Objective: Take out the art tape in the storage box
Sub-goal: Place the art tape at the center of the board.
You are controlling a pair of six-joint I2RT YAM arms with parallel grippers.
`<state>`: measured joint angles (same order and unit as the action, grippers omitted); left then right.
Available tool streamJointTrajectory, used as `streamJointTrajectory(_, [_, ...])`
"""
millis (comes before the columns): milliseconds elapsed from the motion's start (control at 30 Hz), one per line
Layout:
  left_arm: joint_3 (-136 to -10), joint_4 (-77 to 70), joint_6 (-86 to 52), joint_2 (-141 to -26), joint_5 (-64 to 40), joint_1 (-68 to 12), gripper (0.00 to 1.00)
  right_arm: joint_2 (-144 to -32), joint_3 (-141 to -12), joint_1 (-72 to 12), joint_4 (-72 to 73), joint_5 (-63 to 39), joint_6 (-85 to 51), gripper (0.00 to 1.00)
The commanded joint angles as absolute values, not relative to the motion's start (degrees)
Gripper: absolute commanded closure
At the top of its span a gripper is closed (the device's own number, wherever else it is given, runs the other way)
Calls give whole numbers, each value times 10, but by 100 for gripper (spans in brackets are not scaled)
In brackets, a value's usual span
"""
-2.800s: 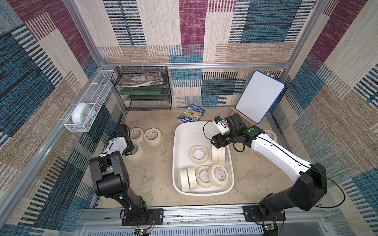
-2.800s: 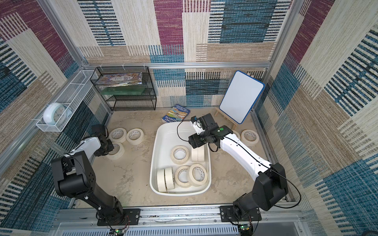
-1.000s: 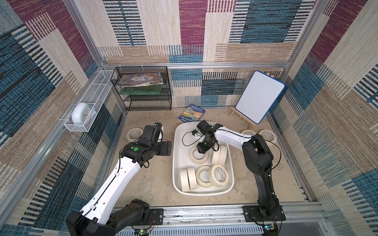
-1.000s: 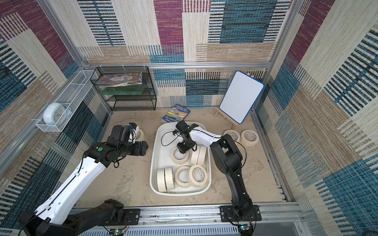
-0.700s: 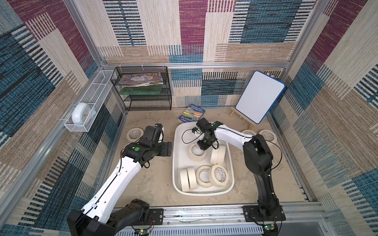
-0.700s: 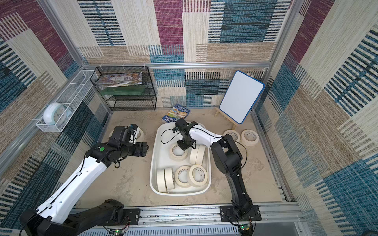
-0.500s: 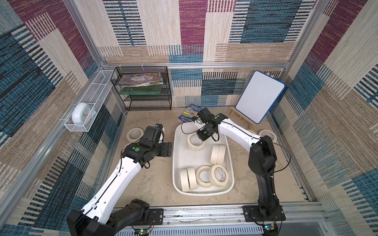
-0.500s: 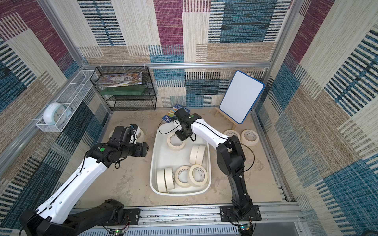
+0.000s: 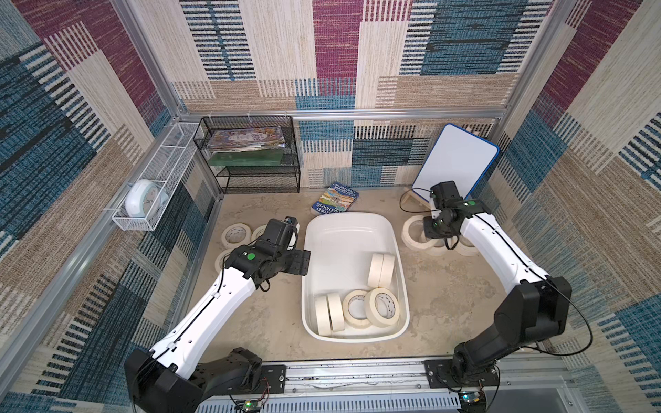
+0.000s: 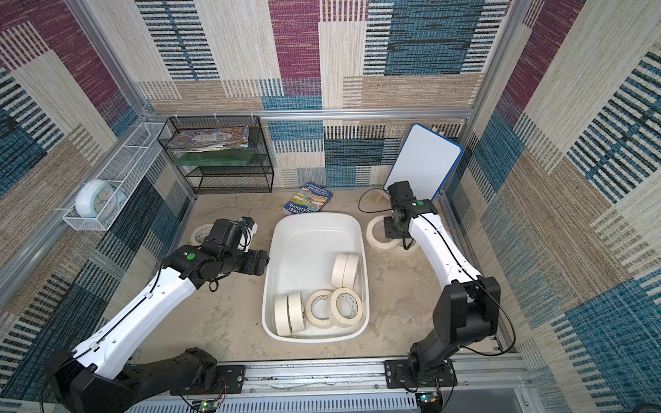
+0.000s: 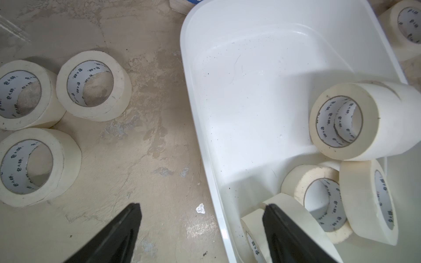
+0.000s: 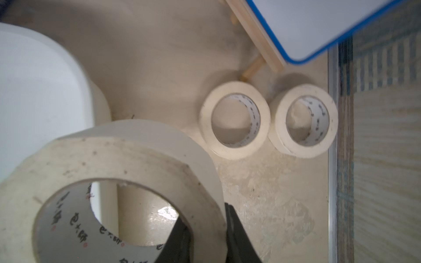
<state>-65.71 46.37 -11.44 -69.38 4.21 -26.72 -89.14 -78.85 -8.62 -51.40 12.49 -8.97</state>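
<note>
Item: right gripper (image 12: 205, 219), my fingers pinching the wall of one art tape roll (image 12: 127, 148), just outside the storage box (image 9: 343, 243). Item: left gripper (image 11: 201, 206), fingers spread above the box rim. Six rolls (image 9: 381, 270) inside.

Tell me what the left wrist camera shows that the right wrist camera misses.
Only the left wrist view: the inside of the shallow white plastic tub, cream masking-tape rolls in it, three more on the beige tabletop, and the open left gripper. Only the right wrist view: the blue-framed whiteboard on its wooden stand, two flat rolls side by side, and the right gripper shut on one roll's wall. Both: the tub and the tabletop.
</note>
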Motion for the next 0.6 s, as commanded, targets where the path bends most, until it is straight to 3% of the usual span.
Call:
streamJointTrajectory(0, [-670,460,-92,-720,55,-282,11,-872,-708,-41,-491,94,-146,100])
streamJointTrajectory(233, [-692,456,-77,-755,28,-299,11,-889,-619,4,-440,66,-176,100])
streamJointTrajectory(567, [-703,529,-75,-715,52,-356,12,-950,-583,61,-349,75,-171,100])
